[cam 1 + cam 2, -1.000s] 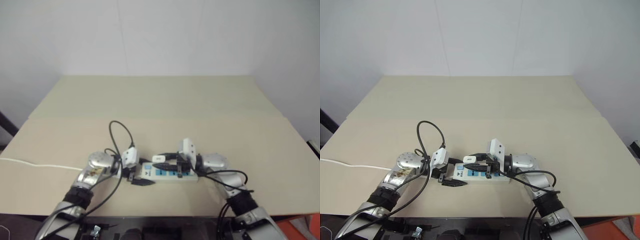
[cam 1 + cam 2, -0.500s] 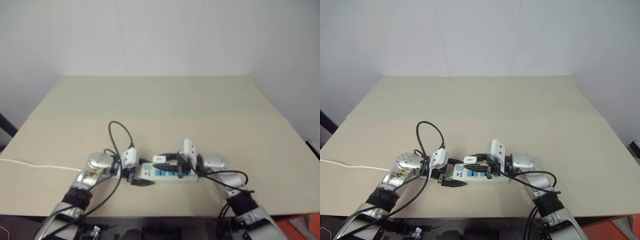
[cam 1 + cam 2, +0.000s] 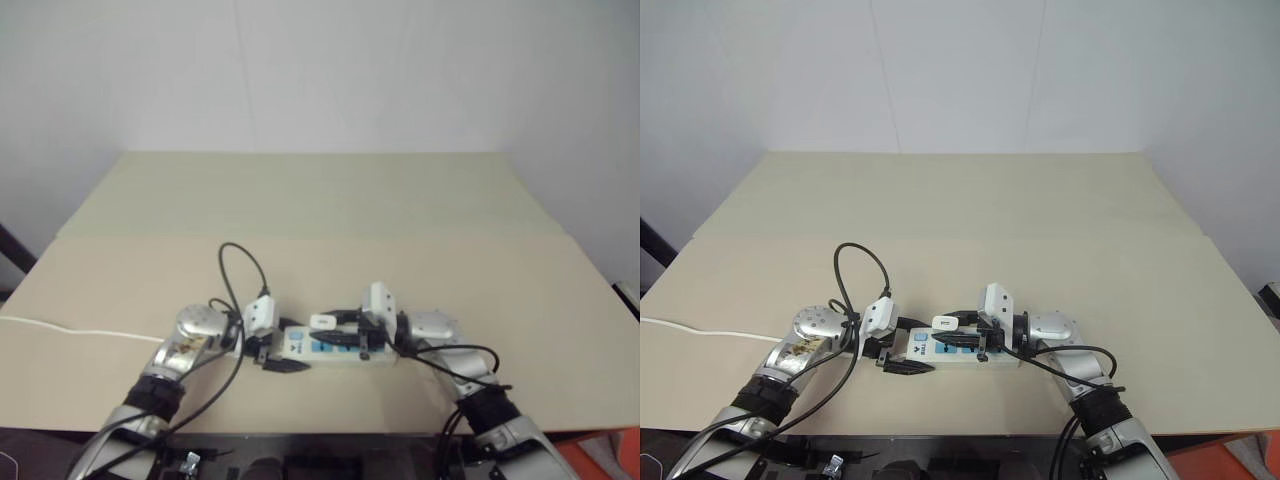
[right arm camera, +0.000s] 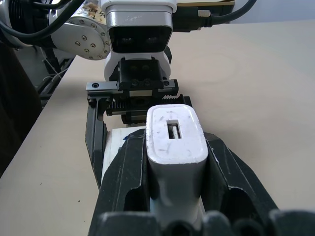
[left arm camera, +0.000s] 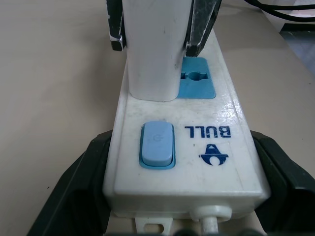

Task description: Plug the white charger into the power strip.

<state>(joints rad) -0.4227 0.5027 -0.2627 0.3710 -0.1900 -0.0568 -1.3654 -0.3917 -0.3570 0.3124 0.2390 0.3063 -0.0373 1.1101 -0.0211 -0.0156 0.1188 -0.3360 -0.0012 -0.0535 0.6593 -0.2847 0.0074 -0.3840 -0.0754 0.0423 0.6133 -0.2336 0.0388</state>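
Observation:
The power strip (image 5: 197, 162) lies on the tan table near its front edge, blue switch (image 5: 157, 144) toward my left arm. My left gripper (image 3: 272, 356) is shut on that switch end, one black finger (image 5: 83, 191) on each long side. The white charger (image 5: 152, 54) stands upright on the strip over the socket beside the switch. Its base meets the strip's face and its prongs are hidden. My right gripper (image 4: 174, 162) is shut on the charger (image 4: 174, 132), reaching in level from the right. A free blue socket (image 5: 198, 84) shows beside the charger.
A thin white cord (image 3: 70, 330) runs off the table's left edge. A black cable loop (image 3: 240, 270) rises from my left wrist. Bare tabletop (image 3: 330, 210) stretches behind the strip to the white wall. The table's front edge is just below both hands.

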